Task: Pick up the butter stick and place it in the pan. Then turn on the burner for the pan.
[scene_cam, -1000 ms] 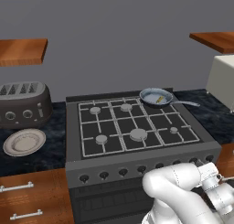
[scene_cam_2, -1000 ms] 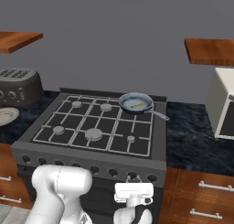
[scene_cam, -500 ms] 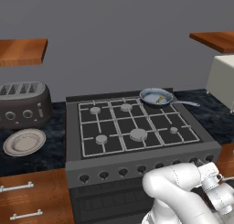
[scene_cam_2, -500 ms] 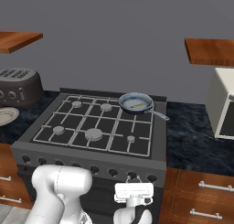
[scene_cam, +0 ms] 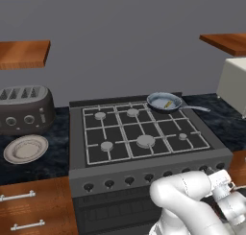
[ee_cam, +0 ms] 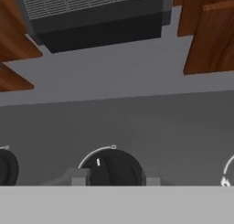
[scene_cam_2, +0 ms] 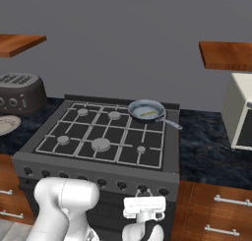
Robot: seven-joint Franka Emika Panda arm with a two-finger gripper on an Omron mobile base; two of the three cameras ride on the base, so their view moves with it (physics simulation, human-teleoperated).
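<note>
The pan [scene_cam: 165, 102] [scene_cam_2: 146, 109] rests on the back right burner, its thin handle pointing right. Inside it lies the small pale yellow butter stick [scene_cam: 168, 104] [scene_cam_2: 145, 114]. My gripper [ee_cam: 114, 177] [scene_cam_2: 143, 193] [scene_cam: 212, 172] is down at the stove's front panel. It is shut on a black stove knob [ee_cam: 113, 170], with one fingertip [ee_cam: 77, 177] on each side of it. The knob's white pointer is tilted slightly left of the top mark.
Several more knobs [scene_cam_2: 101, 183] run along the front panel, and neighbouring ones [ee_cam: 8, 168] flank the held knob. A toaster [scene_cam: 22, 109] and a cream plate [scene_cam: 25, 148] stand on the left counter. A white appliance [scene_cam_2: 241, 112] stands at the right. Wooden drawers [scene_cam_2: 216, 215] flank the oven.
</note>
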